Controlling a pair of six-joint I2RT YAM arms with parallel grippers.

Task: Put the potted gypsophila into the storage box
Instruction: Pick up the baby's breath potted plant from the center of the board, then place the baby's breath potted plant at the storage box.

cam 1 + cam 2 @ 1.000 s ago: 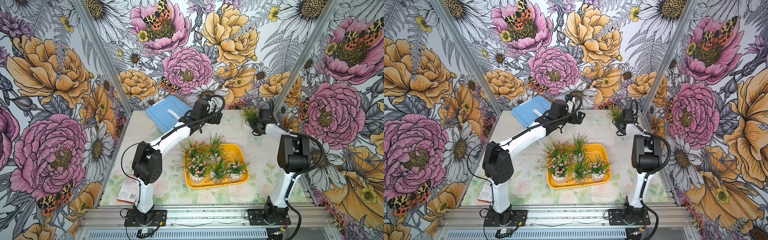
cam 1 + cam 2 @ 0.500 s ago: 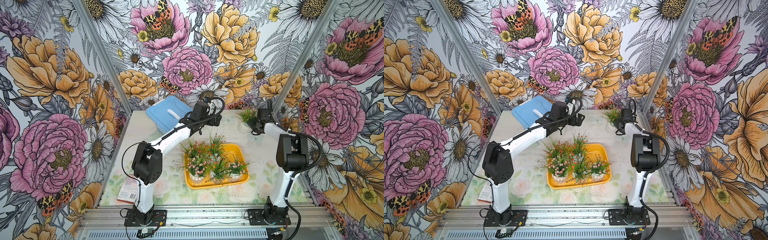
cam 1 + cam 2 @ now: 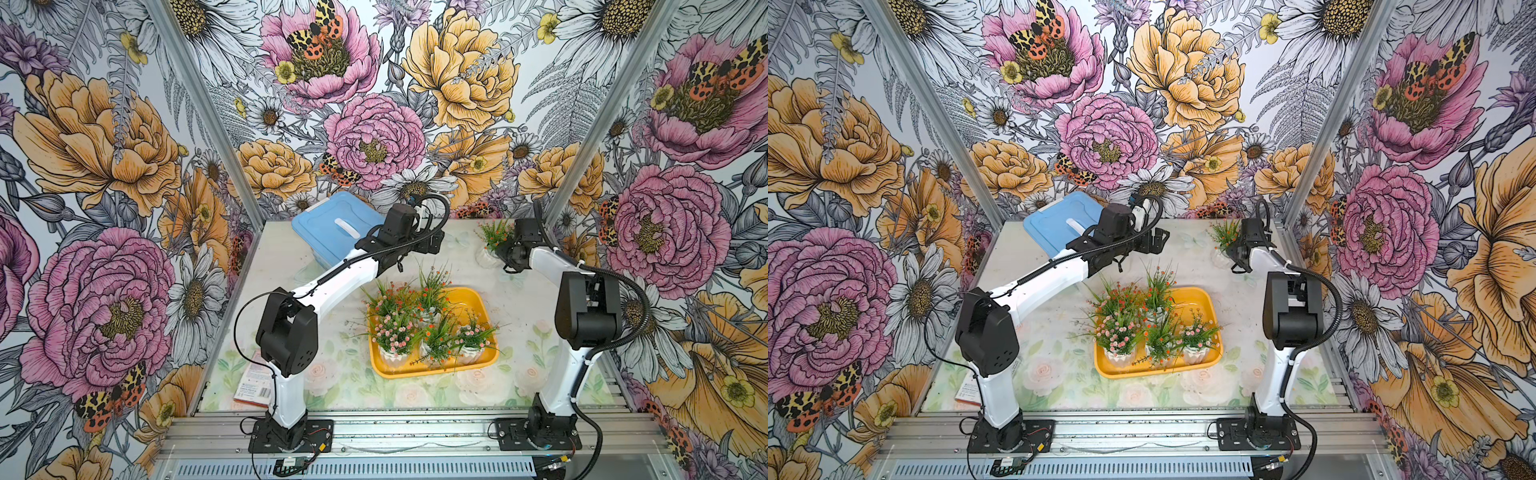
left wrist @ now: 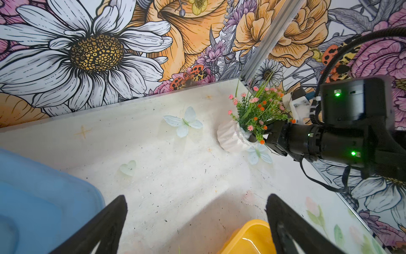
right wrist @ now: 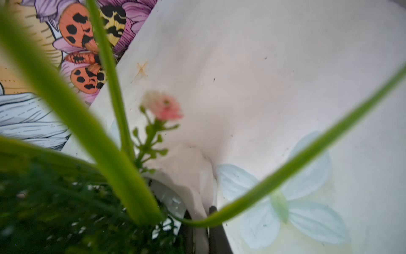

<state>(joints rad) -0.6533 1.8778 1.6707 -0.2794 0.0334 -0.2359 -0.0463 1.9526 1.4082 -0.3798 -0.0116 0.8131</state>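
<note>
Pinch by right gripper (image 5: 202, 228) on the last potted gypsophila (image 4: 229, 137): jaws together on the white pot wall, foliage crowding the wrist. Storage box (image 3: 469, 299) well apart, back behind the jaws toward the arm's base, holding five more pots (image 3: 395, 332). Left gripper (image 4: 196, 198) spread, empty, nearer the box.

We're looking into a robot lab booth, flower-printed panels (image 3: 374, 137) walling us in, aluminium posts (image 3: 215, 124) at the corners, left arm (image 3: 332, 286) and right arm (image 3: 557, 382) bolted to a metal rail (image 3: 415, 428).
</note>
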